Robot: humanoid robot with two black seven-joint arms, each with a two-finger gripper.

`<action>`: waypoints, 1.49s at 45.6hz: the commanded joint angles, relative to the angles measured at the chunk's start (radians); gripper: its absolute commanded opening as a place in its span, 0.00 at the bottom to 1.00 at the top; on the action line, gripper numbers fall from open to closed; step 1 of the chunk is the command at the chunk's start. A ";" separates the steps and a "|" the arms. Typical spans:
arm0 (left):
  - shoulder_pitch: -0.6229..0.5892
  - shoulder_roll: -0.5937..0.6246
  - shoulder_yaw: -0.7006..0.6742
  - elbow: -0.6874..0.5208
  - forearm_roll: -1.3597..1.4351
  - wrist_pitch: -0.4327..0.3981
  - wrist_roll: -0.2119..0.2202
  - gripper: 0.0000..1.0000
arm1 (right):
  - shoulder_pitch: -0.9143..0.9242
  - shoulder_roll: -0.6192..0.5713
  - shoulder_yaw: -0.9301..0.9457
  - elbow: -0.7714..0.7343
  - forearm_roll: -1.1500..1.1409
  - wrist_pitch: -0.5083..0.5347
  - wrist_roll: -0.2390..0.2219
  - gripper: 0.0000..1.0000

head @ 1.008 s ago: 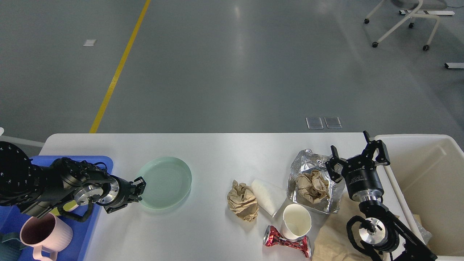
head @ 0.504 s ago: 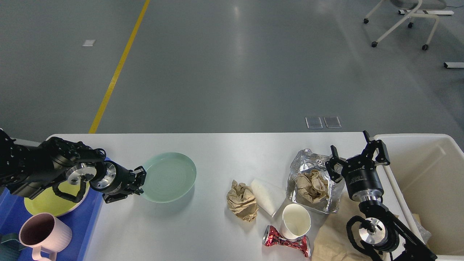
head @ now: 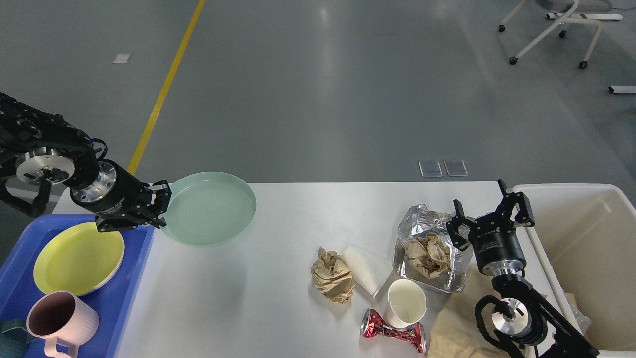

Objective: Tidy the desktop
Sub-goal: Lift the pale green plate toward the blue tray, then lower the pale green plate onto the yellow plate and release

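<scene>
Desktop [head: 278, 308]: left end effector [head: 160, 205] grips green plate [head: 208, 208].

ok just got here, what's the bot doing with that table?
It is tidying the desktop. The left gripper holds the pale green plate by its rim, lifted near the blue tray, which holds a yellow plate and pink mug. The right gripper hovers open by the foil. Crumpled paper, a paper cup and a crushed red can remain beside the cream bin.

bright, even overhead light | glare streaks on floor [head: 325, 59] — soft shadows | sharp focus
</scene>
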 commanded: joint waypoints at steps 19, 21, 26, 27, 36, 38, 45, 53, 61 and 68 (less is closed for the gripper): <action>-0.235 0.007 0.155 -0.191 -0.006 -0.041 -0.109 0.00 | 0.000 -0.002 0.000 0.000 0.000 0.000 0.000 1.00; -0.227 0.018 0.174 -0.169 -0.004 -0.050 -0.107 0.00 | 0.000 -0.002 0.000 0.000 0.000 0.000 0.000 1.00; -0.163 0.092 0.214 -0.086 -0.001 -0.051 -0.107 0.00 | 0.000 -0.002 0.000 0.000 0.000 0.000 0.000 1.00; -0.148 0.107 0.215 -0.068 0.003 -0.051 -0.104 0.00 | 0.000 -0.002 0.000 0.000 0.000 0.000 0.000 1.00; 0.078 0.282 0.192 0.190 0.009 -0.054 -0.084 0.00 | -0.002 -0.002 0.000 0.000 0.000 0.000 0.000 1.00; 0.127 0.309 0.175 0.246 0.015 -0.053 -0.077 0.00 | -0.002 -0.002 0.000 0.000 0.000 0.000 0.000 1.00; 0.329 0.378 0.050 0.432 0.029 -0.054 -0.024 0.00 | -0.002 -0.002 0.000 0.002 0.000 0.000 0.000 1.00; 0.553 0.423 -0.154 0.610 0.040 -0.053 0.060 0.00 | -0.002 -0.002 0.000 0.002 0.000 0.000 0.000 1.00; 0.786 0.411 -0.317 0.771 0.042 -0.050 0.074 0.00 | -0.002 -0.002 0.000 0.002 0.000 0.000 0.000 1.00; 0.935 0.386 -0.427 0.862 0.057 -0.048 0.075 0.00 | -0.002 -0.002 0.000 0.002 0.000 0.000 0.000 1.00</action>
